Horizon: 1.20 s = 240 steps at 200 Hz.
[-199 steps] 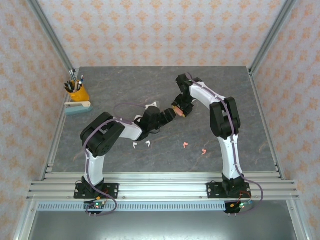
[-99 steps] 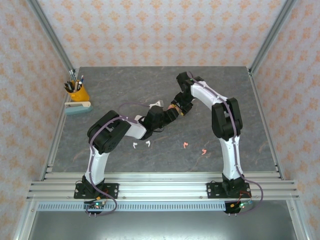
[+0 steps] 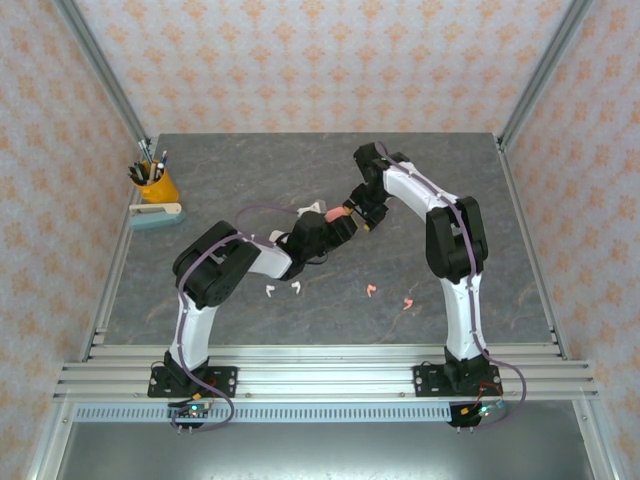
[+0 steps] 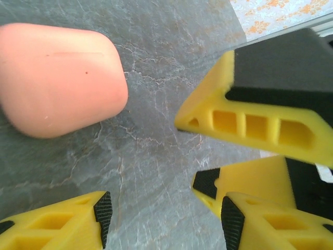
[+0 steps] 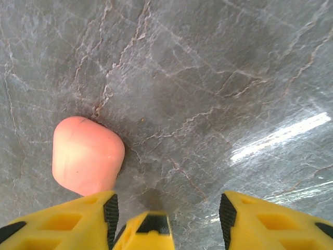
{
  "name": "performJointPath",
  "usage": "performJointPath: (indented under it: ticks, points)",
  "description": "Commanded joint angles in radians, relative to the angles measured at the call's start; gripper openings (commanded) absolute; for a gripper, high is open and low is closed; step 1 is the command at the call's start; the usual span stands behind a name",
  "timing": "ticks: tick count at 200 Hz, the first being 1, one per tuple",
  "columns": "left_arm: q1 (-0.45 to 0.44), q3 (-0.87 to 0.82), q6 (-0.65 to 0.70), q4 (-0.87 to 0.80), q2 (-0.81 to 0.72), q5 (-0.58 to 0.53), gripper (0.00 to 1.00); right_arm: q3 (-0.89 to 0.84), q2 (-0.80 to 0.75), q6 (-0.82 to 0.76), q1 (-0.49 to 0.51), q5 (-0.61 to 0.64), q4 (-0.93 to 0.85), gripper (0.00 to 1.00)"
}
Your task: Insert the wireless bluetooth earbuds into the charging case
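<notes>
two white earbuds (image 3: pixel 270 291), two pink earbuds (image 3: pixel 371 290), one pink case (image 5: pixel 86 156), perhaps one white case (image 3: pixel 305 210), half hidden, one yellow pen cup (image 3: pixel 158 188), one pale block (image 3: pixel 157 217).

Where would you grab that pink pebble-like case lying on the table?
Across the pink case at its two straighter long sides, coming straight down from above. It lies flat and closed on the table, its corners rounded and one end narrower, so a grip on the ends or corners would likely slip off.

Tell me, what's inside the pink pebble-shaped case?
The pink case lies shut on the grey table. You can see its smooth outer shell and a faint lid seam. Whatever is inside is covered.
</notes>
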Motion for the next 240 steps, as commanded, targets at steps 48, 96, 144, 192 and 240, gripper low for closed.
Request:
performJointPath:
  ticks: [48,96,144,192,240]
  points:
    - [0.067,-0.031,0.153,-0.249,-0.365,-0.096,0.83,0.179,0.044,-0.217,-0.016,0.146,-0.099,0.86]
    - [0.131,-0.018,0.205,-0.433,-0.468,-0.135,0.98,0.266,0.111,-0.350,0.019,0.131,-0.143,0.90]
    - [0.193,-0.071,0.189,-0.463,-0.534,-0.129,1.00,0.441,0.220,-0.627,0.120,0.249,-0.239,0.91]
    - [0.206,-0.070,0.205,-0.498,-0.560,-0.119,1.00,0.425,0.242,-0.838,0.170,0.319,-0.224,0.92]
    - [0.207,-0.068,0.203,-0.497,-0.553,-0.110,1.00,0.421,0.262,-0.900,0.170,0.347,-0.216,0.92]
